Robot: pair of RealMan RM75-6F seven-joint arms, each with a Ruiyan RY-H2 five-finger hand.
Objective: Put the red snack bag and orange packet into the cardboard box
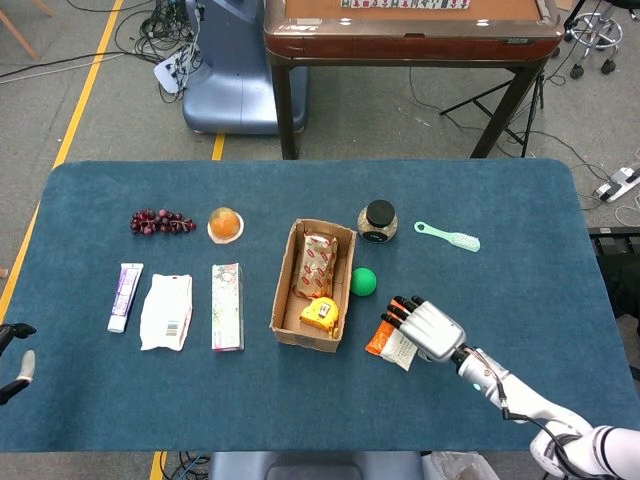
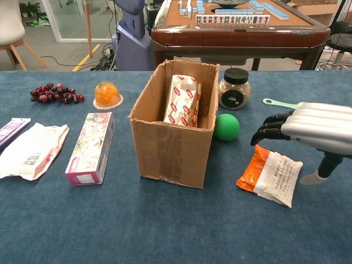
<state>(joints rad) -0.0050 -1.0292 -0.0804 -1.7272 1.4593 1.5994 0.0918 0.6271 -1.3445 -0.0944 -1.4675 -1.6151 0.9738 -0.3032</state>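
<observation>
The open cardboard box [image 1: 283,300] [image 2: 170,146] stands mid-table. The red-patterned snack bag [image 1: 316,262] [image 2: 182,102] leans upright inside it. The orange packet [image 1: 385,340] [image 2: 269,175] with its white label lies flat on the cloth to the right of the box. My right hand [image 1: 427,328] [image 2: 313,127] hovers low over the packet's right part, fingers [image 2: 269,130] stretched toward the box, thumb pointing down beside the packet, holding nothing. Only a sliver of my left hand [image 1: 12,362] shows at the left edge of the head view.
A green ball [image 1: 363,281] [image 2: 226,126] and a black-lidded jar [image 1: 378,221] [image 2: 234,88] sit just beyond the packet, with a mint brush [image 1: 448,237] further right. A yellow tape measure [image 1: 320,314] lies in the box. Left of it are a floral carton [image 2: 91,147], a white pouch [image 2: 30,149], grapes and a jelly cup.
</observation>
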